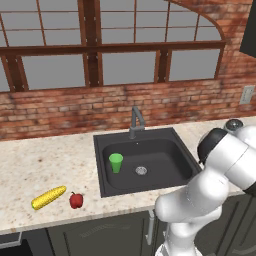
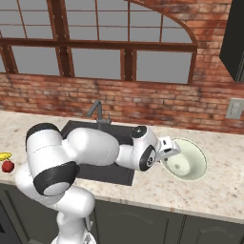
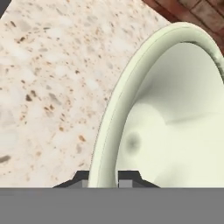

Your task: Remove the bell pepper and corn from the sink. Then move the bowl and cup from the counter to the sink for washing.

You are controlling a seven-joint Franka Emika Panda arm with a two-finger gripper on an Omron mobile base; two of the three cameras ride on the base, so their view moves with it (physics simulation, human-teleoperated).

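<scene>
The pale greenish-white bowl (image 2: 188, 164) sits on the beige counter (image 2: 214, 190) to the right of the sink (image 1: 165, 157). My gripper (image 2: 167, 153) is at the bowl's left rim. In the hand view the gripper (image 3: 103, 179) has one fingertip (image 3: 81, 179) outside the bowl (image 3: 175, 109) and the other inside, pressed against the rim between them. The green cup (image 1: 116, 162) stands upright in the sink's left part. The yellow corn (image 1: 48, 197) and the red bell pepper (image 1: 76, 200) lie on the counter left of the sink.
A grey faucet (image 1: 136, 120) rises behind the sink, and a silver drain (image 1: 141, 170) lies at its middle. A brick wall with windows runs along the back. A wall outlet (image 2: 234, 108) is at the far right. Dark cabinets stand below the counter.
</scene>
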